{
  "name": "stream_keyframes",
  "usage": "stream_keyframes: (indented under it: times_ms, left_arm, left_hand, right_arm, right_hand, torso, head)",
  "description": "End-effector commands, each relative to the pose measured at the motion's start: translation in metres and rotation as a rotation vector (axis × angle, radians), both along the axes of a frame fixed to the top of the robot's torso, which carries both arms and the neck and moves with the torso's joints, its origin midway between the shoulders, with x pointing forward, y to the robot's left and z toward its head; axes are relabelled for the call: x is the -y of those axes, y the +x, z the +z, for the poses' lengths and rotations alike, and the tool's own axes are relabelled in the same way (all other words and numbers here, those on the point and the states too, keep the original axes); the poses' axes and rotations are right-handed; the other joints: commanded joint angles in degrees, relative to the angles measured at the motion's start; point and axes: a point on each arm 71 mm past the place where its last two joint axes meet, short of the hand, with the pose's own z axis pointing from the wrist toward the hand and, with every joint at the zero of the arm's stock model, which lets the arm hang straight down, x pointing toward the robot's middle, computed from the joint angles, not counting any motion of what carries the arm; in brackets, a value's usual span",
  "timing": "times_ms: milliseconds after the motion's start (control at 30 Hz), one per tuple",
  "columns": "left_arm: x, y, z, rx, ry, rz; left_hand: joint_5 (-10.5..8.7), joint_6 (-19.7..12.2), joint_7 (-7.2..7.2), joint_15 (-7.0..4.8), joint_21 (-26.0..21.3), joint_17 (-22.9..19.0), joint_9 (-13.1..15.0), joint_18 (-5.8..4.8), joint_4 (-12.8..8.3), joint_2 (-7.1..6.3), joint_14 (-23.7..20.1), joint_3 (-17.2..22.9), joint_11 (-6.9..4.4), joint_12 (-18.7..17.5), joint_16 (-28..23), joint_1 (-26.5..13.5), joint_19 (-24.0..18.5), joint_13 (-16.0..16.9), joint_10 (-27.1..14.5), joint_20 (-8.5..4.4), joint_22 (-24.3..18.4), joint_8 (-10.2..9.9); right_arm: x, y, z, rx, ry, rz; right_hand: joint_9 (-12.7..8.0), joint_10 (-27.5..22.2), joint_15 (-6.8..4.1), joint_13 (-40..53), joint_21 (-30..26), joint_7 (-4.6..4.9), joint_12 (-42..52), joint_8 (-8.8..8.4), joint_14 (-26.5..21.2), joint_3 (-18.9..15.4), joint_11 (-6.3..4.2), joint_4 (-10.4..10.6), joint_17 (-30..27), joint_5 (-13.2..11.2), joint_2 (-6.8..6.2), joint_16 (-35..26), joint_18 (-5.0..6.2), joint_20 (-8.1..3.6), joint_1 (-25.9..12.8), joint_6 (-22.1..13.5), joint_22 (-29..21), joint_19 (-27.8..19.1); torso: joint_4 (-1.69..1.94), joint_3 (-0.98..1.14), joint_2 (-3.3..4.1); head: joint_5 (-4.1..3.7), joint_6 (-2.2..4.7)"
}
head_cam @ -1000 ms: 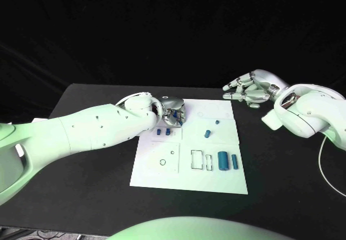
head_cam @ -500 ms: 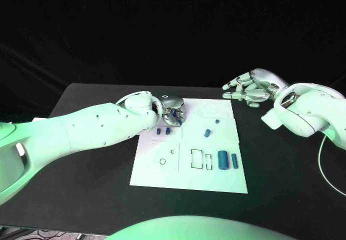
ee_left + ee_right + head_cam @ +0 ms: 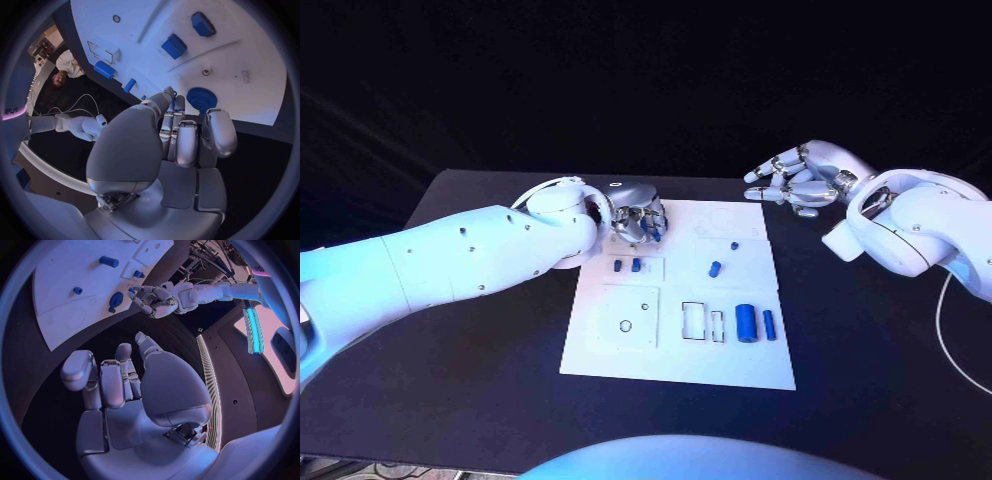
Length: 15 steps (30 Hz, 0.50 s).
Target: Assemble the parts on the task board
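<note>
left silver hand (image 3: pixel 638 218) hovers at the far left corner of the white task board (image 3: pixel 733 365), fingers curled over a round blue gear (image 3: pixel 201 98) lying flat there, axis upright; a small blue part is held between the fingertips. right silver hand (image 3: pixel 800 178) waits off the far right corner, fingers loosely spread, holding nothing, clear of the work.

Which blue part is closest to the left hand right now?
The small blue part held between the left hand's fingertips. The other blue parts are the round toothed gear close by, and plain blocks and cylinders farther along the board.
</note>
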Motion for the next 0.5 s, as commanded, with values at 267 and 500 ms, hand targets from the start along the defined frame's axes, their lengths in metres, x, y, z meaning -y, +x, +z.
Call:
stream_keyframes:
  times_ms: [267,500]
  left_arm:
    - [-0.029,0.003,0.001,-0.049,-0.024,0.092]
    - [-0.042,0.006,-0.005,-0.073,0.000,0.115]
  left_hand:
    - [0.25,0.4,-0.04,0.09,0.4,-0.1,0.0,-0.95,0.1,-0.07,1.8,0.5,0.12,-0.4,0.2,-0.7,0.5,-0.1,0.4,-0.11,0.2,-0.2]
    - [0.25,0.4,-0.06,0.09,0.4,-0.2,-0.1,-0.94,0.1,-0.16,1.8,0.5,0.11,-0.5,0.1,-0.8,0.5,-0.1,0.5,-0.11,0.2,-0.3]
  right_arm:
    - [0.000,0.000,0.000,0.005,-0.006,0.010]
    - [0.000,0.000,0.000,0.004,-0.006,0.010]
  right_hand:
    - [-0.1,0.3,-0.23,-0.1,-0.3,0.23,0.1,0.24,1.7,0.1,-0.29,0.2,-0.1,0.3,0.27,-0.3,0.76,-0.14,0.1,0.0,-0.1,0.2]
    - [-0.1,0.3,-0.23,-0.1,-0.3,0.23,0.1,0.24,1.7,0.1,-0.29,0.2,-0.1,0.3,0.27,-0.3,0.76,-0.14,0.1,0.0,-0.1,0.2]
  torso:
    - [0.05,0.01,0.08]
    - [-0.05,0.01,0.08]
  head:
    - [-0.03,-0.14]
    - [0.33,-0.19]
